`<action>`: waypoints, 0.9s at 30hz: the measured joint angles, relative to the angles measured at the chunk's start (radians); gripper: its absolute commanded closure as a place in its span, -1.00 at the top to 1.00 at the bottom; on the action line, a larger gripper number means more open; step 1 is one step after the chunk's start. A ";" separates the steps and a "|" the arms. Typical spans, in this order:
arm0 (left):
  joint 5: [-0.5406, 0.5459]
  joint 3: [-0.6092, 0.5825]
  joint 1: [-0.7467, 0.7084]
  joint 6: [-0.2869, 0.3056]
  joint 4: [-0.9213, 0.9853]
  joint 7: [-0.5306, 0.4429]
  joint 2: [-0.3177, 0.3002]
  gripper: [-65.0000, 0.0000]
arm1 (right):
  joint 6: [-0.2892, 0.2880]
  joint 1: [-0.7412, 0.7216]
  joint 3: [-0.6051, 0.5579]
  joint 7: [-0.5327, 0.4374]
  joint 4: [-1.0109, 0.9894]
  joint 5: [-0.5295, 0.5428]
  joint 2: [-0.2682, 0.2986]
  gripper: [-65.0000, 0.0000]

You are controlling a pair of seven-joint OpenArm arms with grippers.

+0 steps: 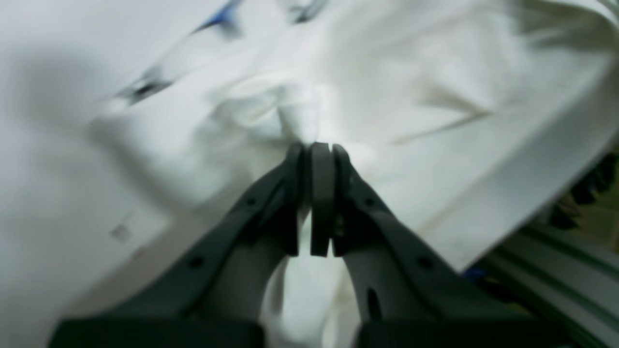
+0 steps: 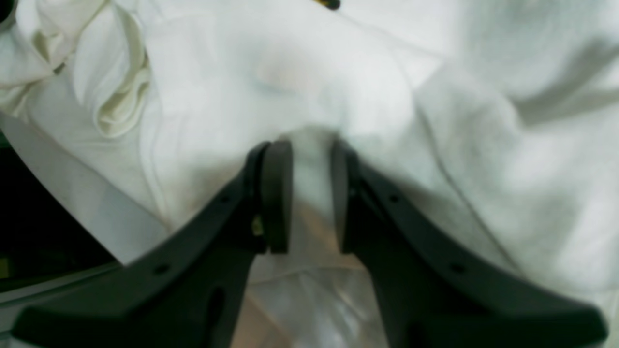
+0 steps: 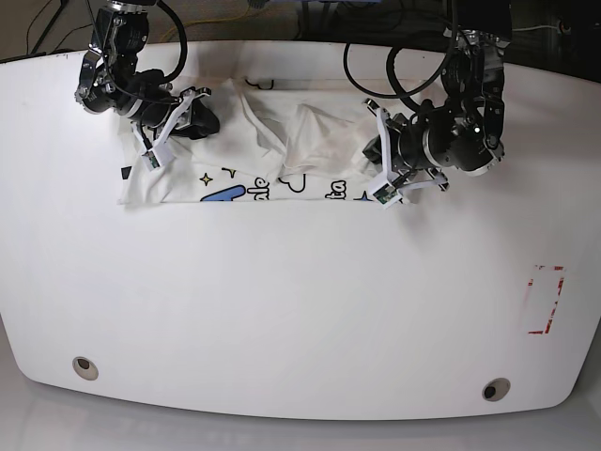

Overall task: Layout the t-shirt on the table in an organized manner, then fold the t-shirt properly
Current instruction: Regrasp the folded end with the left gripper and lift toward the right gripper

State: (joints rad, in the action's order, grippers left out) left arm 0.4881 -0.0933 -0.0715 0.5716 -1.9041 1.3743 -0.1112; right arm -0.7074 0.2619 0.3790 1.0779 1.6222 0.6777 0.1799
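Cloth is lying bunched along the far edge of the table (image 3: 300,310), but the task is looking partly done: the t-shirt (image 3: 272,160) is sitting as a crumpled, partly doubled-over band with only a strip of its printed front showing along the near side, a fold of fabric heaped up near its middle, and no sleeve or hem spread out flat. By my reckoning the shirt is already laid out lengthwise and partly folded over, and the rest of the folding and smoothing is remaining to be done. The left gripper (image 1: 314,145) is sitting at the shirt's end on the base view's right, and its jaws are pressing tight together on a small pinch of white fabric, which is puckering into creases just ahead of the tips. The right gripper (image 2: 309,140) is working at the opposite end, on the base view's left; its jaws are standing a little apart with nothing filling the gap between them and the shirt only lying beneath, so it is not gripping the cloth. Only the left arm is thus holding the garment, at one of its two ends, close above the tabletop, while the middle of the shirt is slumping between them.
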 measured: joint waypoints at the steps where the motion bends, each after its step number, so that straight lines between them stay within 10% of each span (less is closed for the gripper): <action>1: 0.011 -0.002 -0.007 0.005 -0.006 0.002 0.000 -0.97 | 0.000 0.000 0.000 0.000 0.000 0.000 0.000 -0.56; 19: 0.285 -0.042 -0.061 0.006 -0.045 0.040 -0.007 -0.96 | 0.000 0.000 0.000 0.000 -0.001 0.000 0.000 -0.56; 27: 0.311 -0.134 -0.069 0.006 -0.045 0.040 -0.008 -0.64 | 0.000 -0.001 0.000 0.000 -0.001 0.000 0.000 -0.56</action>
State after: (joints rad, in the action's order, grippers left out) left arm 0.7990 -0.2276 -0.1410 0.5781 -1.9488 1.4139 -0.1196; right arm -0.7074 0.2607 0.3786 1.0782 1.6211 0.6773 0.1802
